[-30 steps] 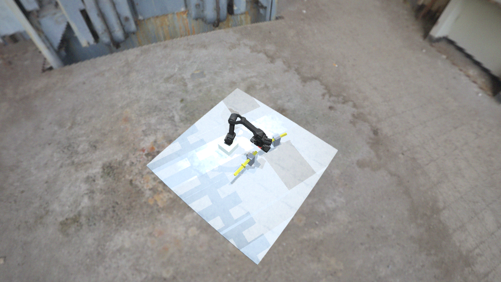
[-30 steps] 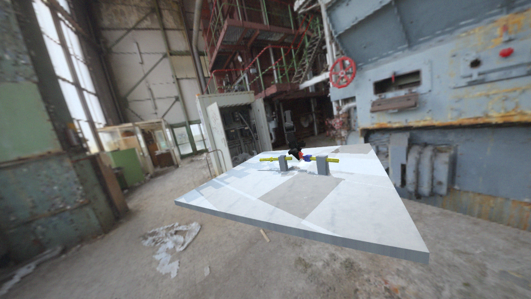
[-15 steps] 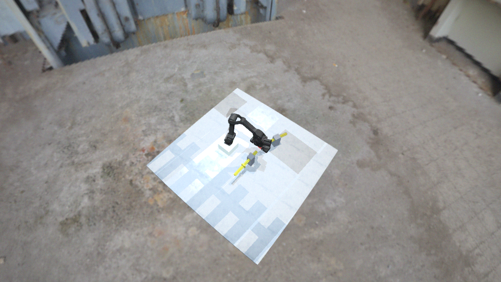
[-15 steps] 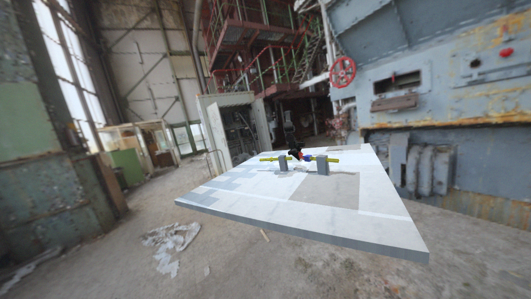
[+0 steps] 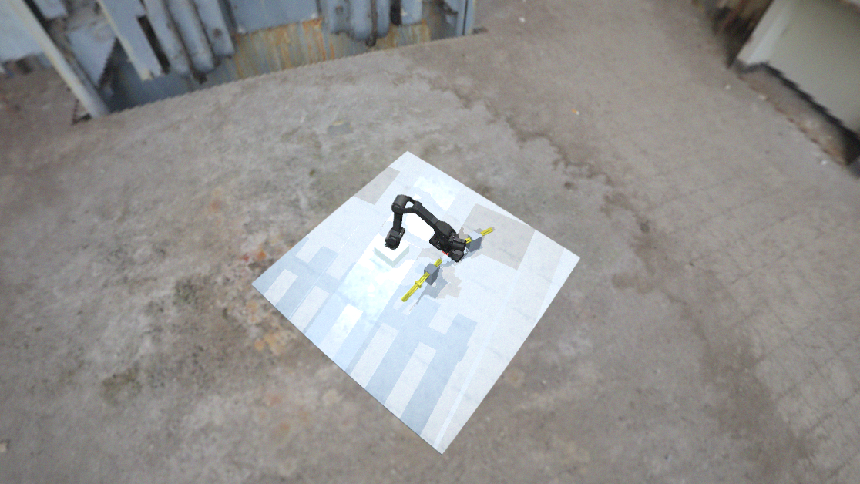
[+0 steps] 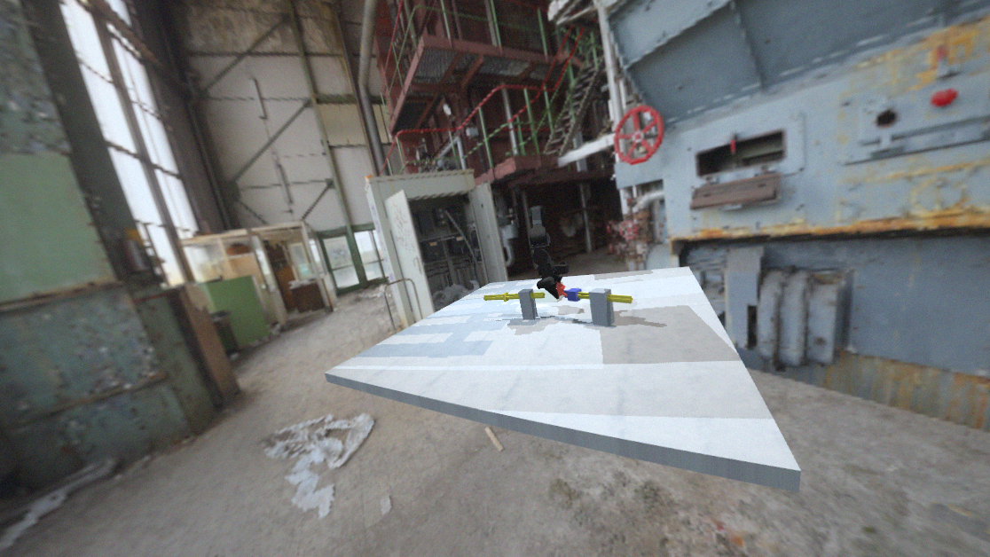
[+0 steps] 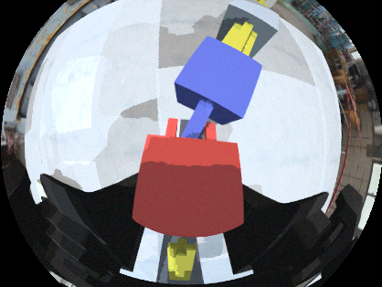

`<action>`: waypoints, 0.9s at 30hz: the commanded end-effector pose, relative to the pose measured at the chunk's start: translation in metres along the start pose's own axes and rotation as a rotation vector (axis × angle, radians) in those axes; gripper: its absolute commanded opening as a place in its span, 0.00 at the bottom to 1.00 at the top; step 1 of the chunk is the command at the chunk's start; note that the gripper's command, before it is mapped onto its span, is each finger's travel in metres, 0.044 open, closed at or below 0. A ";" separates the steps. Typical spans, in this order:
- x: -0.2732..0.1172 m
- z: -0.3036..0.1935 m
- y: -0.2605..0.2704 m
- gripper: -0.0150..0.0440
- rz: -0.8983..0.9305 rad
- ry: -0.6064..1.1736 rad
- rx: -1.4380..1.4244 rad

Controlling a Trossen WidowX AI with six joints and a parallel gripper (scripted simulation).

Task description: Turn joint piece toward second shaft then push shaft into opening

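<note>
My gripper point(image 5: 455, 253) point(image 6: 558, 290) point(image 7: 186, 173) is shut on the red square joint piece point(image 6: 561, 287) point(image 7: 189, 203), one black finger on each side in the wrist view. The red piece is hinged to the blue joint part point(image 6: 573, 294) point(image 7: 219, 79) on the first yellow shaft point(image 5: 488, 230) point(image 6: 621, 299) point(image 7: 239, 38), held in its grey block point(image 5: 473, 242) point(image 6: 601, 309). The second yellow shaft point(image 5: 411, 292) point(image 6: 494, 297) point(image 7: 181, 262) lies through the other grey block point(image 5: 431, 273) point(image 6: 528, 307). In the wrist view its end shows below the red piece, nearly in line with it. The opening itself is hidden.
The white and grey table top point(image 5: 498, 361) point(image 6: 553, 395) carries both blocks. The arm's pale base plate point(image 5: 391, 257) is left of the blocks in the top view. A collar point(image 5: 418, 283) point(image 6: 506, 296) sits on the second shaft, outside its block.
</note>
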State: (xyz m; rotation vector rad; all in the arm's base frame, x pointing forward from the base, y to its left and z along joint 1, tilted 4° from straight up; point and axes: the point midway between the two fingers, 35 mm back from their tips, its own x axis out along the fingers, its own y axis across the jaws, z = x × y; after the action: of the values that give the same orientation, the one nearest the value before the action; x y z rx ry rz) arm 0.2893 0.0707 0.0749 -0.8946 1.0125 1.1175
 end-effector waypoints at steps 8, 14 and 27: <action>0.000 0.000 0.000 0.77 0.000 0.000 0.000; 0.000 0.000 0.000 1.00 0.000 0.000 0.000; 0.000 0.000 0.000 1.00 0.000 0.000 0.000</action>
State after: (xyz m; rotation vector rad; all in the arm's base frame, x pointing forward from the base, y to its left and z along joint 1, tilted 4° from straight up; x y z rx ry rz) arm 0.2893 0.0708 0.0749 -0.8948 1.0124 1.1175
